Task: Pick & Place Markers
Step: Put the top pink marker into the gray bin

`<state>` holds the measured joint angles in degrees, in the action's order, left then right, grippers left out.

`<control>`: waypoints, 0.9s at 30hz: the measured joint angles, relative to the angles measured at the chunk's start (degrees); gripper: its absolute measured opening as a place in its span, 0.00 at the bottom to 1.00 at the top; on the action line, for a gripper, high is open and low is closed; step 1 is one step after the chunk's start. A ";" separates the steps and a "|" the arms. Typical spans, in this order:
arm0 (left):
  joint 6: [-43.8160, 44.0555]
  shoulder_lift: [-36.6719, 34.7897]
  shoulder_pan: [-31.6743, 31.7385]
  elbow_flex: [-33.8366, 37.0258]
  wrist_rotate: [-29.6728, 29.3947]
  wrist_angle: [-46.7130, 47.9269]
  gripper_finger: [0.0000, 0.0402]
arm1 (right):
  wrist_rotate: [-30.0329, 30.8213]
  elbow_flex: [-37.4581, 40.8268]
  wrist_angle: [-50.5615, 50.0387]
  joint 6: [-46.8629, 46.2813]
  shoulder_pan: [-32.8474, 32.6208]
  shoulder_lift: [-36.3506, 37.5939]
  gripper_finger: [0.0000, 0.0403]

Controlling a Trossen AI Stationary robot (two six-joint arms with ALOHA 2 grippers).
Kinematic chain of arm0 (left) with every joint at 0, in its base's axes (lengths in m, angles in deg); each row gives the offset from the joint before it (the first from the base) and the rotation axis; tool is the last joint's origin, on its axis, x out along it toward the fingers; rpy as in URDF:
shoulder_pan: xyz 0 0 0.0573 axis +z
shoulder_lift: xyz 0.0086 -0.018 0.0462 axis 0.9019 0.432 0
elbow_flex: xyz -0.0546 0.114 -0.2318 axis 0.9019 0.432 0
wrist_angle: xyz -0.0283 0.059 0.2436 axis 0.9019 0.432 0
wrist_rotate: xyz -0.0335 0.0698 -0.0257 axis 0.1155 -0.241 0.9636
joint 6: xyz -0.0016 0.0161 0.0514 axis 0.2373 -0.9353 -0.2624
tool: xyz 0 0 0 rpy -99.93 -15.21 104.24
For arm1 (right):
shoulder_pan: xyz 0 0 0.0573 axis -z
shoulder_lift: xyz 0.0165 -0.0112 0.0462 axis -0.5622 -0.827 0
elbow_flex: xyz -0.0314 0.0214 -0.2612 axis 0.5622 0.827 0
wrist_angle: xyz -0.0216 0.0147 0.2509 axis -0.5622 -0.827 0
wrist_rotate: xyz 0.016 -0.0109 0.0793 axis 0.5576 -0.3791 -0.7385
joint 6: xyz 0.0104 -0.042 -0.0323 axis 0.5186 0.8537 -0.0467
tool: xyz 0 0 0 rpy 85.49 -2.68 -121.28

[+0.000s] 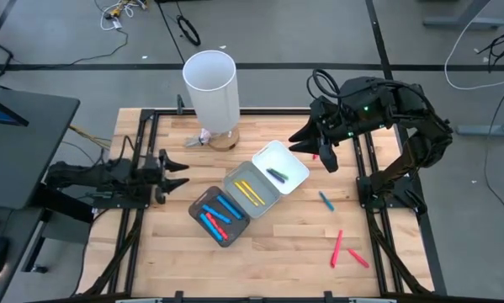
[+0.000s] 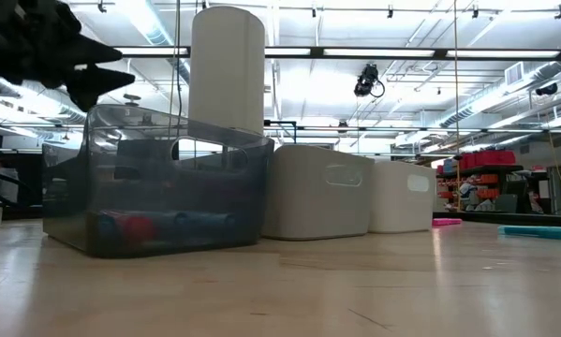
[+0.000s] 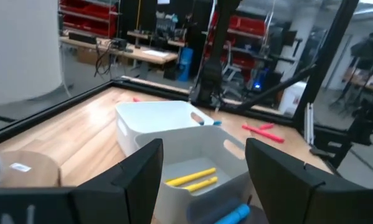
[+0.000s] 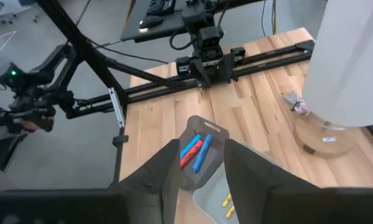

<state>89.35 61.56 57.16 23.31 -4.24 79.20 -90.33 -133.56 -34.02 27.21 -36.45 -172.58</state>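
Note:
Loose markers lie flat on the wood at the right: a blue one (image 1: 326, 200), two red ones (image 1: 336, 247) (image 1: 358, 257), and a red one (image 1: 316, 156) just under my right gripper (image 1: 312, 151). That gripper hangs open above the table beside the white tray (image 1: 295, 175) and holds nothing; its fingers also show in the right wrist view (image 4: 202, 171). More markers lie in the trays: blue and red in the dark tray (image 1: 194, 209), yellow in the grey tray (image 1: 235, 178), a dark blue one and a green one (image 1: 278, 175) in the white tray. My left gripper (image 1: 177, 166) (image 3: 205, 180) waits open at the left.
A tall white cylinder (image 1: 211, 88) stands on a round wooden base at the far edge, behind the trays. The three trays sit side by side in a slanting row mid-table. Black frame rails (image 1: 369, 181) run along both sides. Bare wood lies near the front edge.

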 joint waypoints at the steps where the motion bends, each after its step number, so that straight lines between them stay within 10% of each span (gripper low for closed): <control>1: 0.03 -0.02 0.00 1.15 0.31 -1.78 0.58 | 0.17 -0.01 -0.18 -0.02 0.00 -0.01 0.31; 27: -0.94 0.12 0.00 6.08 0.47 -11.77 0.58 | 10.12 2.10 -16.18 -28.51 0.72 -0.07 0.31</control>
<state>88.42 61.68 57.16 29.39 -3.77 67.43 -80.21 -131.46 -50.20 -1.30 -35.73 -172.64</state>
